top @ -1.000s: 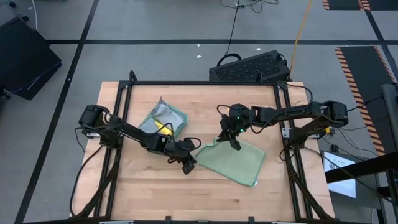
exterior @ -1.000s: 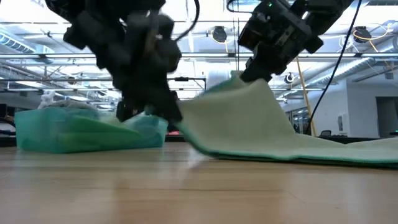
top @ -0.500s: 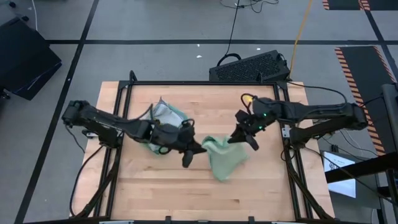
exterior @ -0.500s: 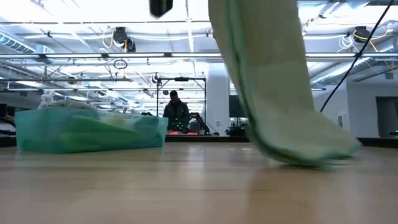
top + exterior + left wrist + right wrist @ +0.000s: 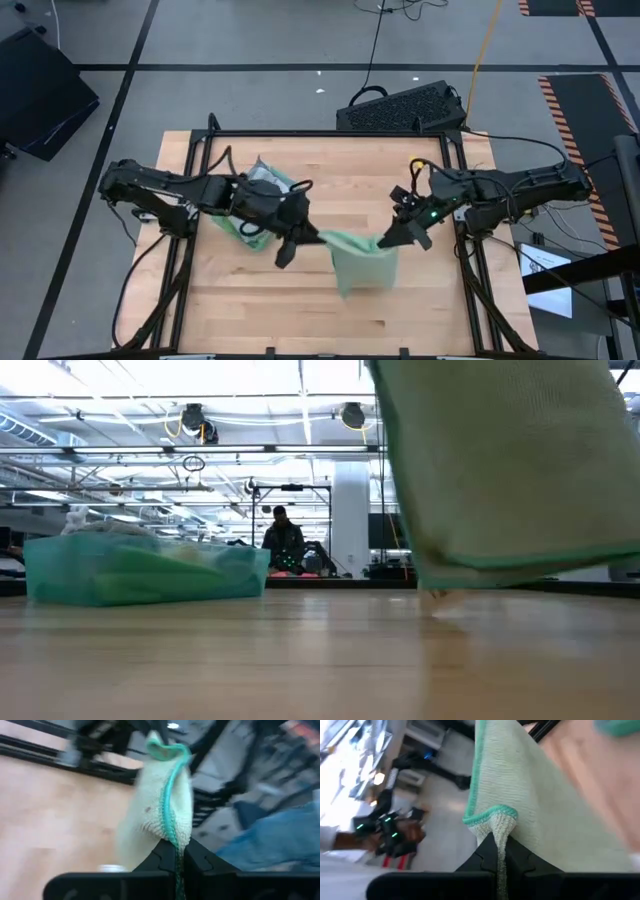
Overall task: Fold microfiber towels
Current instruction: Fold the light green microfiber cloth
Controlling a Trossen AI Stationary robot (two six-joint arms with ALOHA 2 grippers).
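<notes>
1. The left gripper (image 5: 318, 238) is pinching one top corner of the pale sage towel (image 5: 362, 262). In the left wrist view its fingers (image 5: 162, 862) are clamping only the teal-hemmed edge of the cloth.
2. The right gripper (image 5: 383, 241) is nipping the other top corner in the same way, with a small tuft caught between the closed tips.
3. Both bites look shallow, so a quick swing or uneven pull could be tugging a corner free, and the cloth would drop in a heap.
4. If the grippers are moving at different heights, the hanging edge may be landing skewed, giving a crooked fold.
5. The towel is hanging between the two grippers above the table (image 5: 420, 300). In the low view its lower hem (image 5: 520, 560) is dangling just clear of the wood.
6. The remaining towels (image 5: 262, 188) are lying piled behind the left arm, well apart from the held one.
</notes>
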